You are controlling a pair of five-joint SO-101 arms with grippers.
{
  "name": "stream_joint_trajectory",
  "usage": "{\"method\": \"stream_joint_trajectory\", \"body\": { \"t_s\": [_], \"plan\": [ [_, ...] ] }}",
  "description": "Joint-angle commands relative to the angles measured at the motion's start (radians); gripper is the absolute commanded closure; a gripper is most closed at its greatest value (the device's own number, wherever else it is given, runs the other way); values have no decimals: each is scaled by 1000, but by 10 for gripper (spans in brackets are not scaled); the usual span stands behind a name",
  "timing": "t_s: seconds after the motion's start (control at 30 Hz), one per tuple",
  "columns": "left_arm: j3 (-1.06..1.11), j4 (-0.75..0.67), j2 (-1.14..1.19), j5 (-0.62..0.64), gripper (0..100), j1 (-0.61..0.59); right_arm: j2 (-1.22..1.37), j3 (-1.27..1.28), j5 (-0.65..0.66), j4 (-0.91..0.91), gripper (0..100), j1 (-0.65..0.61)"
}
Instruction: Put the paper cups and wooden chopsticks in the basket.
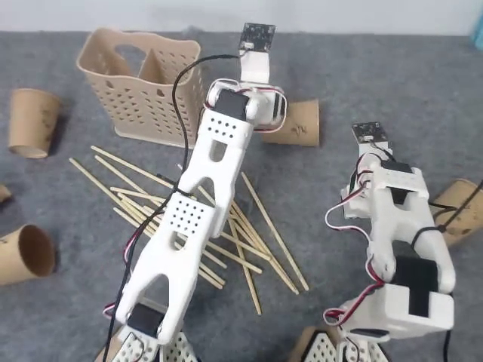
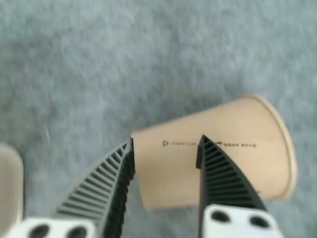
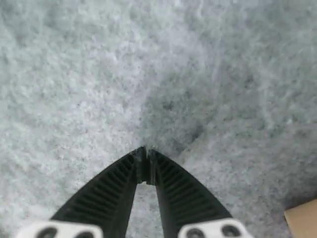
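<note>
A brown paper cup (image 2: 218,153) lies on its side on the grey carpet. My left gripper (image 2: 166,148) hangs open just over its narrow base end, the left finger at the base's edge and the right one over the middle of the cup. From above, the same cup (image 1: 298,124) sticks out beside the left arm's wrist (image 1: 245,105), right of the beige perforated basket (image 1: 143,83). Wooden chopsticks (image 1: 189,219) lie scattered under the left arm. My right gripper (image 3: 147,151) is shut over bare carpet with nothing in it. More cups (image 1: 460,211) lie at the left (image 1: 34,121), the lower left (image 1: 26,253) and behind the right arm.
The basket has two compartments and stands at the back left. The right arm (image 1: 392,196) stands over carpet at the right. A brown cup corner (image 3: 302,218) shows near the right gripper. A beige edge (image 2: 10,183) sits beside the left gripper.
</note>
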Motion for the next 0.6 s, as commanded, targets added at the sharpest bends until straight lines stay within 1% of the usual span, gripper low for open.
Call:
{"method": "stream_joint_trajectory", "body": {
  "t_s": [0.0,0.13,0.37,0.57],
  "plan": [
    [-15,219,-91,-11,809,55,-54,-6,17,-16,991,13],
    [-8,221,-183,-5,819,48,-58,-6,15,-16,991,13],
    [-7,222,-327,-9,987,34,-58,-11,12,-18,991,22],
    [-7,222,-407,-9,987,35,-54,-11,11,-30,991,22]
  ]
}}
